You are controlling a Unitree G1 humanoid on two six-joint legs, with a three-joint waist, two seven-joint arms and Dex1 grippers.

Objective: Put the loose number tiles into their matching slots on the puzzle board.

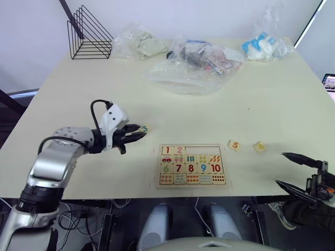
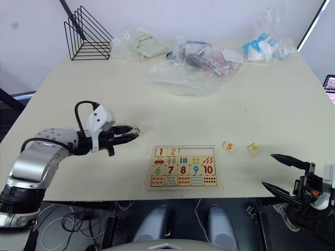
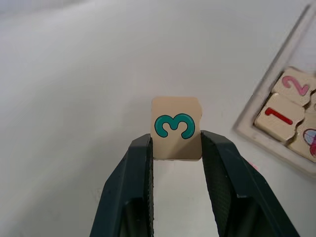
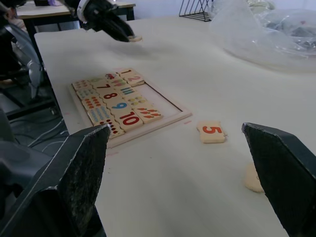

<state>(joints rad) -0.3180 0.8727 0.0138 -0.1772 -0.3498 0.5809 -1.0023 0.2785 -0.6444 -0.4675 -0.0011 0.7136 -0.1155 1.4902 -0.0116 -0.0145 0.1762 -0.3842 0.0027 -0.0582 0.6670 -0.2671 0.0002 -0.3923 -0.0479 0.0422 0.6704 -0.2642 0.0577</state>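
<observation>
Pale wood between black fingers: we see the left hand (image 3: 176, 148) pinching the teal 3 tile (image 3: 176, 128) above the bench (image 1: 78, 94), left of the puzzle board (image 1: 192, 148); the right hand (image 4: 177, 173) gapes wide near the orange 5 tile (image 4: 212, 131).

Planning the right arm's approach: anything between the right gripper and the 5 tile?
Bare tabletop between the right gripper and the 5 tile, per the right wrist view; another loose tile lies off to the side.

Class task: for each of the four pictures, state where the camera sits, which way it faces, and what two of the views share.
Left and right eye views: on the head, facing down over the table, puzzle board and both arms.
Left wrist view: along the left gripper, pinching the 3 tile.
Right wrist view: along the open right gripper, toward the 5 tile.
Shared: the board appears throughout.
</observation>
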